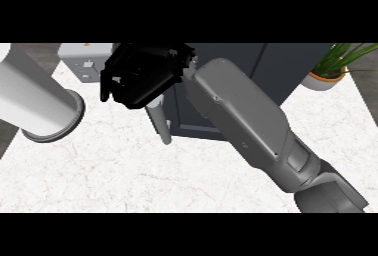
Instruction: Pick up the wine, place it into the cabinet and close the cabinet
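Head view over a pale marbled worktop [133, 175]. The right robot hand [144, 75], fingers curled downward, sits at the upper end of a slim grey cabinet handle [159, 122], which runs from the hand toward the viewer and slightly rightward; whether the fingers actually enclose the handle cannot be told, as the hand hides the junction. The dark cabinet [244, 65] lies immediately right of and behind the hand, its door edge beside the handle, so the closing move appears to turn on pushing from the hand toward the cabinet body. No wine bottle is visible; it is presumably inside the cabinet or hidden. A white cylindrical object with a dark round base stands at the left edge. Count: one cabinet, one handle, one potted plant [332, 67], one grey box-shaped appliance.
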